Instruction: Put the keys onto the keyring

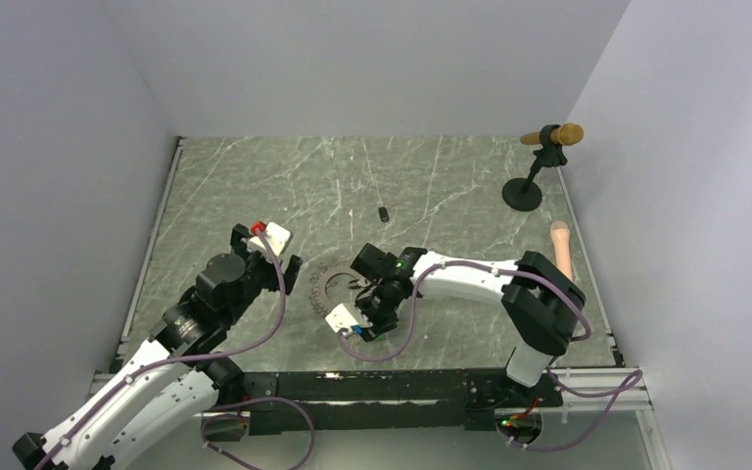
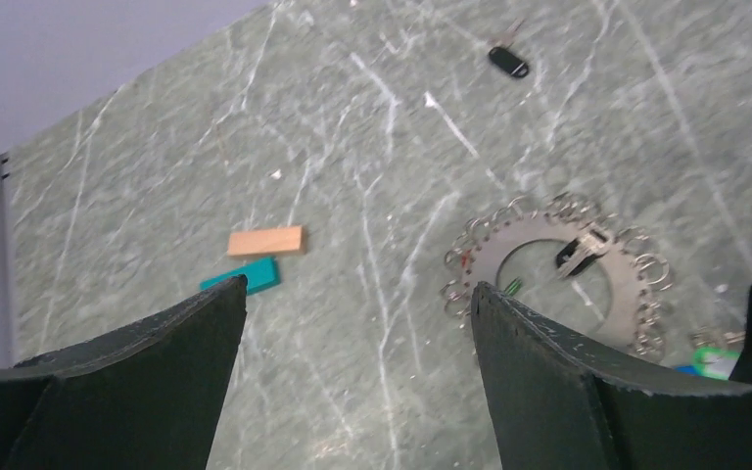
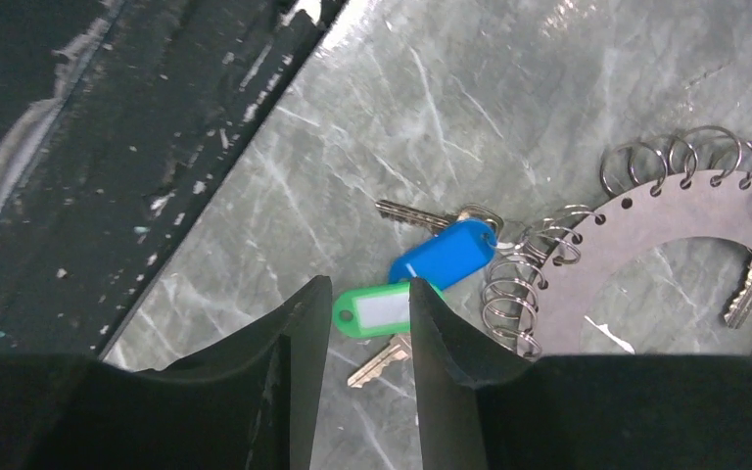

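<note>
The keyring is a flat dark ring plate [image 3: 666,215] fringed with small wire loops, lying on the marble table [image 1: 431,186]. In the left wrist view the keyring [image 2: 539,235] has a loose key lying inside its hole. The keys lie just off its rim: a green-tagged one [image 3: 380,309] and a blue-tagged one [image 3: 446,257]. My right gripper [image 3: 367,294] hangs over the green tag, jaws apart, the tag showing in the gap. My left gripper [image 2: 359,294] is wide open over the teal and tan blocks to the left of the ring, holding nothing.
A teal block [image 2: 245,277] and a tan block [image 2: 266,241] lie left of the ring. A black key fob [image 2: 507,62] lies farther back. A dark stand with a wooden-tipped rod [image 1: 546,142] is at the back right, with a pink cylinder [image 1: 560,245] near the right wall.
</note>
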`<act>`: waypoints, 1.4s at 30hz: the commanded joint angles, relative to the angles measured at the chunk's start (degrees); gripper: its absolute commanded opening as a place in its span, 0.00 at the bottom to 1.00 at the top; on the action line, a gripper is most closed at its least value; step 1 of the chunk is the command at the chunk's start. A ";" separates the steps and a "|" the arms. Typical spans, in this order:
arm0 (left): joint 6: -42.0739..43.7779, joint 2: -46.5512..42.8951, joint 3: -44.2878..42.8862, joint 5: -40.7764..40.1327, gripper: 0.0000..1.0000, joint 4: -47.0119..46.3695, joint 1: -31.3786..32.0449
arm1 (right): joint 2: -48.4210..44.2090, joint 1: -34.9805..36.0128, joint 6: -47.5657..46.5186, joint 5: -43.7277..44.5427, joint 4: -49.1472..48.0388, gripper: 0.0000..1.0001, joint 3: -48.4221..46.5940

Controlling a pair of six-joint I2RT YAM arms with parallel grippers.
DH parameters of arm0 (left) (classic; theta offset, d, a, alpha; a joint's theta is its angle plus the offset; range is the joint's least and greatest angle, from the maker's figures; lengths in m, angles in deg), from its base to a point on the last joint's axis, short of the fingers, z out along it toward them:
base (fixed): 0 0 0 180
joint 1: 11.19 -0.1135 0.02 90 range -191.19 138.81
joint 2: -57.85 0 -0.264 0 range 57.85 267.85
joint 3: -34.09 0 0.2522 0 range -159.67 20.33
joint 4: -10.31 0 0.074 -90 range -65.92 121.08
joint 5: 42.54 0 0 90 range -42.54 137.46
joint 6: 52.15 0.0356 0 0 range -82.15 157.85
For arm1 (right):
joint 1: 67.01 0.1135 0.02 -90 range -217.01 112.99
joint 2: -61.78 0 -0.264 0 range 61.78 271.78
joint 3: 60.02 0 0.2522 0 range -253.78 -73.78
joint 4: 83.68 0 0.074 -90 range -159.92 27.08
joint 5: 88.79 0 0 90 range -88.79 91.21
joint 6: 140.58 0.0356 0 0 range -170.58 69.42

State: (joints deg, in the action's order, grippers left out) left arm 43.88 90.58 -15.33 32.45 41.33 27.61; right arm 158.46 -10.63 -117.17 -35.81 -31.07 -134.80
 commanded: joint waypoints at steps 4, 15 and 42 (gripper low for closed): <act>3.82 -1.17 1.07 -5.05 0.89 1.48 -0.36 | 1.61 1.16 4.64 9.48 -4.90 0.39 -1.73; 4.13 -1.42 1.03 -4.03 0.90 1.55 -0.38 | 3.92 1.53 5.92 12.32 -6.89 0.33 -1.13; 5.95 -8.96 8.39 26.52 0.87 -12.51 -0.44 | -4.50 -14.28 3.22 -18.05 6.84 0.00 -8.09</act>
State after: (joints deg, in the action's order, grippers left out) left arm 48.20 84.81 -10.67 40.37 40.17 27.37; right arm 161.06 -17.25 -111.13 -35.68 -31.57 -139.34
